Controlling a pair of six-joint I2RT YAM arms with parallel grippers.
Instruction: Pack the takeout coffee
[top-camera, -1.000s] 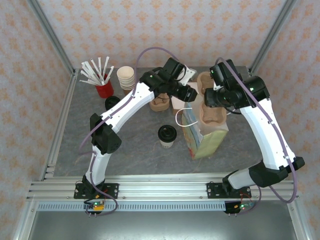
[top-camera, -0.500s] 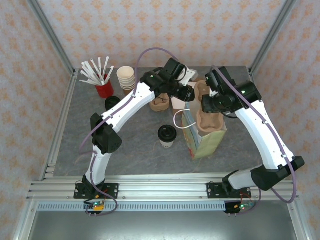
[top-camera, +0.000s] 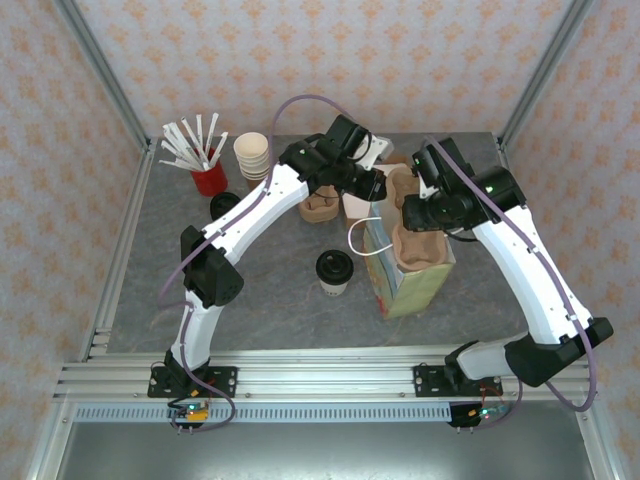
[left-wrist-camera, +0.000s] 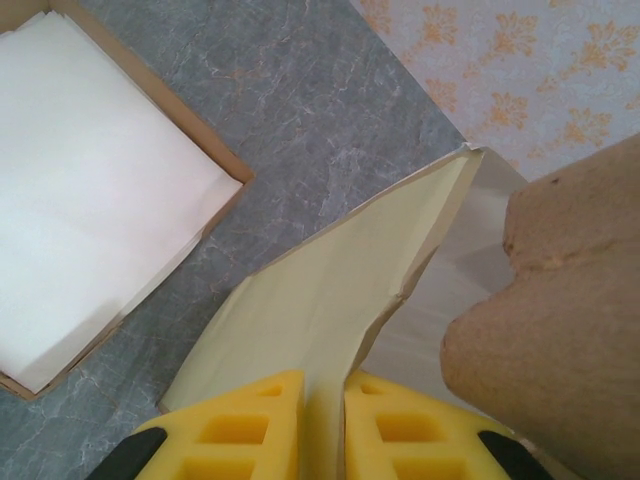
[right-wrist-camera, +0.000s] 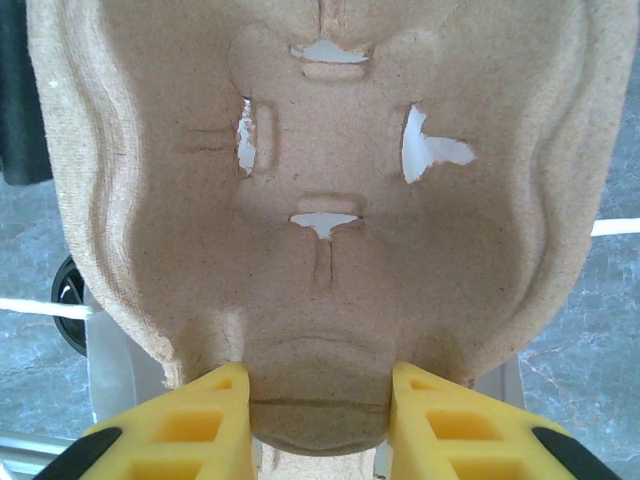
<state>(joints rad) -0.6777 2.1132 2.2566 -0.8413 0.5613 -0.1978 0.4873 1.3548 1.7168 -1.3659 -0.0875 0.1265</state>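
The takeout coffee (top-camera: 333, 271), a cream cup with a brown band and a black lid, stands on the table left of the yellow-green paper bag (top-camera: 418, 286). My left gripper (top-camera: 377, 188) is at the bag's far rim. In the left wrist view it (left-wrist-camera: 322, 425) is shut on the bag's pale wall (left-wrist-camera: 330, 300). My right gripper (top-camera: 413, 207) holds a brown pulp cup carrier (top-camera: 422, 242) over the bag's mouth. In the right wrist view the yellow fingers (right-wrist-camera: 180, 430) clamp a lobe of the carrier (right-wrist-camera: 320, 200).
A red cup of white sticks (top-camera: 207, 177), a stack of lidless cups (top-camera: 252, 154) and a loose black lid (top-camera: 224, 204) stand at the back left. Another pulp carrier (top-camera: 322, 207) lies behind the coffee. A box of white napkins (left-wrist-camera: 90, 200) lies beside the bag.
The right gripper has carried the pulp carrier left and down onto the bag's mouth. The left gripper has closed on the bag's rim.
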